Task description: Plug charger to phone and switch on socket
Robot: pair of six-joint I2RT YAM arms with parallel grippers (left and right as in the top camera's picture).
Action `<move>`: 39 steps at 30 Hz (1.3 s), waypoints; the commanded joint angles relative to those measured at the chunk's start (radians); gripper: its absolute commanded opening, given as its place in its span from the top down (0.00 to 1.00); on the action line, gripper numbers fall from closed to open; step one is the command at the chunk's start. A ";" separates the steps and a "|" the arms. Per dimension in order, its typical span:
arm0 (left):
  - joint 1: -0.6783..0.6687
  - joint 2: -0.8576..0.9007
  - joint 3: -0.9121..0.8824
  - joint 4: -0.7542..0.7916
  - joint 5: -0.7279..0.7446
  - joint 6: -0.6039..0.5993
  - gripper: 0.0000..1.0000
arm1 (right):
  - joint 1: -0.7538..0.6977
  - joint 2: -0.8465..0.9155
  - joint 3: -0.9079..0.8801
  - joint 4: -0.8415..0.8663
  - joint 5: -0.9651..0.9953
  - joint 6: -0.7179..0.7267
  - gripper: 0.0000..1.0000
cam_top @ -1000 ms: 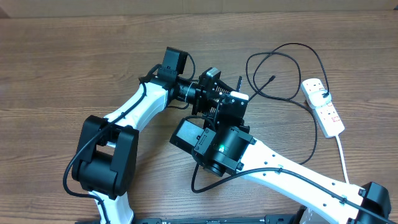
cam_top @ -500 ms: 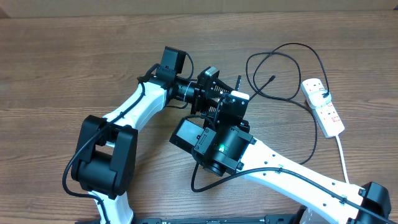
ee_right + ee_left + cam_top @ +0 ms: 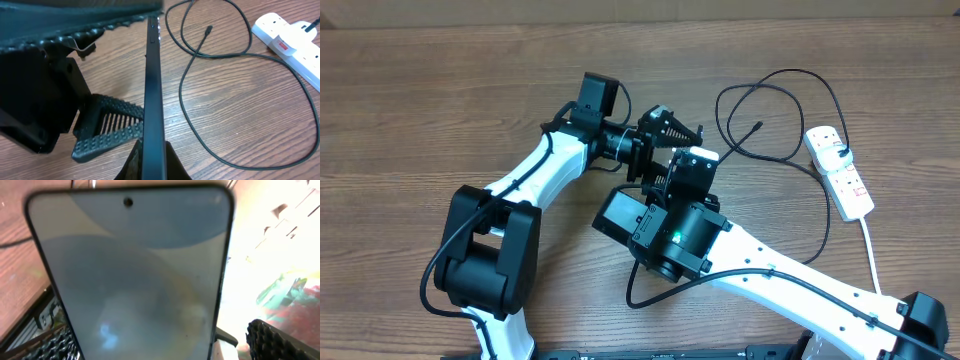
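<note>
Phone (image 3: 152,90) edge-on, long axis up frame, clamped in right pincer (image 3: 152,162). Left pincer (image 3: 682,124) wide open, free. Charger tip (image 3: 758,126) on surface (image 3: 420,80), just right of left pincer in overhead, so left's nearer, I reckon.

Worktop (image 3: 410,90): brown wood-grain surface, the grain running left to right, filling nearly the whole overhead view.
Far edge (image 3: 740,8): a paler tan strip along the top of the overhead view; what it is cannot be told.
Light: even, with soft shadows; the left wrist view is washed out white at its right side.
</note>
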 commanded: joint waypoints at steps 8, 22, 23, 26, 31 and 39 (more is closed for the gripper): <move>0.209 0.002 0.026 0.167 -0.154 0.003 0.00 | -0.229 -0.089 0.044 -0.001 -0.169 0.004 0.96; 0.369 -0.412 0.026 -0.716 -1.014 0.478 0.00 | -0.604 -0.117 0.036 0.311 -0.742 -0.450 0.96; 0.377 -0.460 0.026 -0.758 -1.057 0.481 0.00 | -0.618 -0.115 0.033 0.358 -0.810 -0.492 0.96; 0.393 -0.589 0.026 -0.833 -1.140 0.480 0.00 | -0.655 -0.107 0.016 0.505 -1.008 -0.573 0.96; 0.414 -0.809 0.026 -0.880 -1.184 0.456 0.00 | -0.694 -0.088 -0.037 0.687 -1.338 -0.643 0.96; 0.417 -1.122 0.025 -0.941 -1.291 0.381 0.00 | -0.734 -0.086 -0.254 0.874 -1.736 -0.846 0.96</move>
